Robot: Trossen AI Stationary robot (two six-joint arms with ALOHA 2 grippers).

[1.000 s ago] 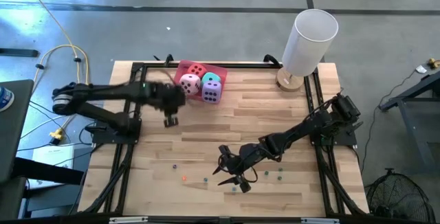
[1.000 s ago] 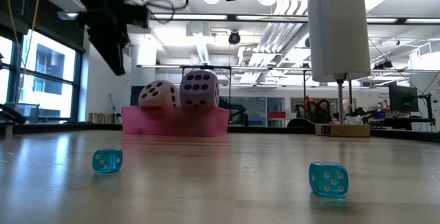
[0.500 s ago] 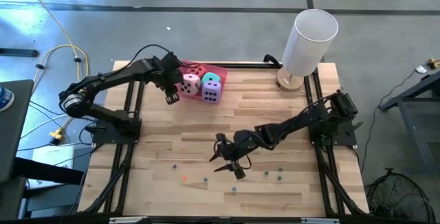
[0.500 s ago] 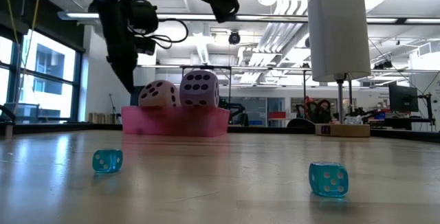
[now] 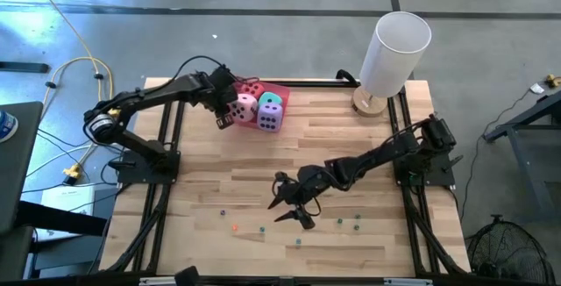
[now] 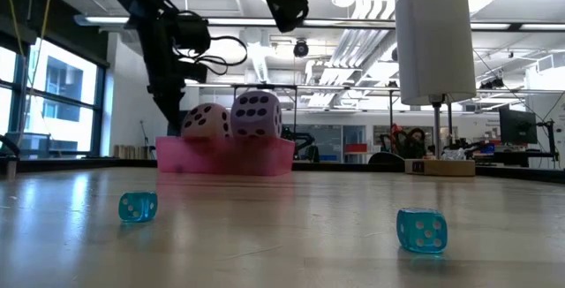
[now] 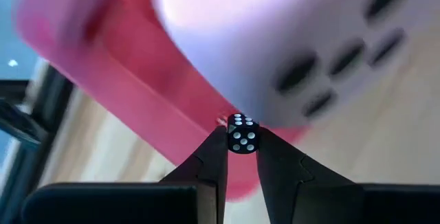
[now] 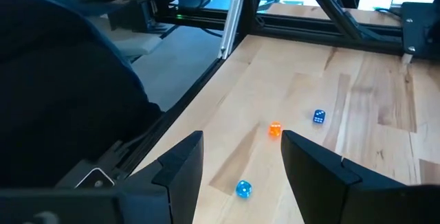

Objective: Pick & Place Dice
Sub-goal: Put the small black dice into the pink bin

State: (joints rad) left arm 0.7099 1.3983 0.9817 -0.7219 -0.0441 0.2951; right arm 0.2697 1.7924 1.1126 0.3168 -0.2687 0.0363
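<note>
Four big soft dice, red (image 5: 251, 89), pink (image 5: 243, 107), teal (image 5: 270, 102) and purple (image 5: 270, 117), sit in the pink tray (image 5: 282, 89) at the table's far side. My left gripper (image 5: 221, 119) hangs over the tray's left end beside the pink die, shut on a tiny black die (image 7: 241, 133). Several tiny coloured dice (image 5: 262, 230) lie scattered near the front edge. Two teal ones show in the low view (image 6: 138, 206) (image 6: 421, 230). My right gripper (image 5: 289, 207) hovers open over them, holding nothing. My left gripper pinches the tiny black die by two opposite faces (image 7: 232, 136) between its fingertips (image 7: 214, 148). The fingers come from above, slanting down. The die is lifted clear, just over the tray's rim and close under the pink die's side.
A tall white cylinder (image 5: 394, 53) on a wooden base stands at the far right corner. Black frame rails (image 5: 166, 154) run along the table's edges. Orange (image 8: 275, 129) and blue (image 8: 319, 116) tiny dice lie ahead of my right gripper. Bare wood lies between tray and scattered dice.
My left gripper has swung toward the far edge and down to the tray's left end, staying shut on the black die. My right gripper has drifted a little toward the far edge, still open.
</note>
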